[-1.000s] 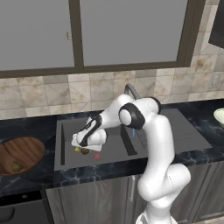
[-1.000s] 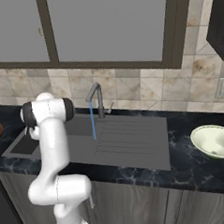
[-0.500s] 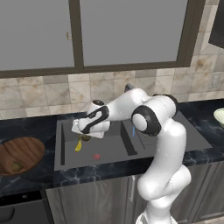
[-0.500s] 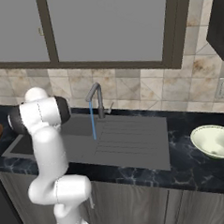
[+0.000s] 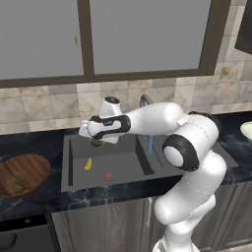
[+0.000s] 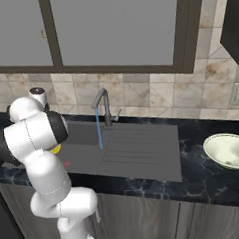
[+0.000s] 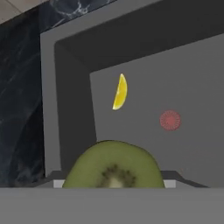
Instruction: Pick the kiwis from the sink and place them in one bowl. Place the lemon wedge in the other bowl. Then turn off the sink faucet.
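My gripper (image 5: 95, 140) hangs over the left part of the sink (image 5: 123, 165), shut on a kiwi (image 5: 97, 143). In the hand view that kiwi (image 7: 113, 168) shows its green cut face close up at the bottom. The lemon wedge (image 5: 88, 164) lies on the sink floor below; in the hand view the lemon wedge (image 7: 120, 92) lies near the basin's wall. A second kiwi (image 5: 18, 187) rests in the brown wooden bowl (image 5: 29, 167) on the counter to the left. The pale bowl (image 6: 228, 151) stands on the counter far to the right. The faucet (image 5: 145, 100) runs a blue stream of water (image 6: 99, 132).
A small flat red thing (image 5: 108, 175) lies on the sink floor right of the lemon wedge, and the same red thing (image 7: 170, 120) appears in the hand view. Black marble counter (image 5: 39, 142) surrounds the sink. A tiled wall and a window stand behind.
The gripper has risen out of the basin with the kiwi. The lemon wedge and the red thing now lie uncovered.
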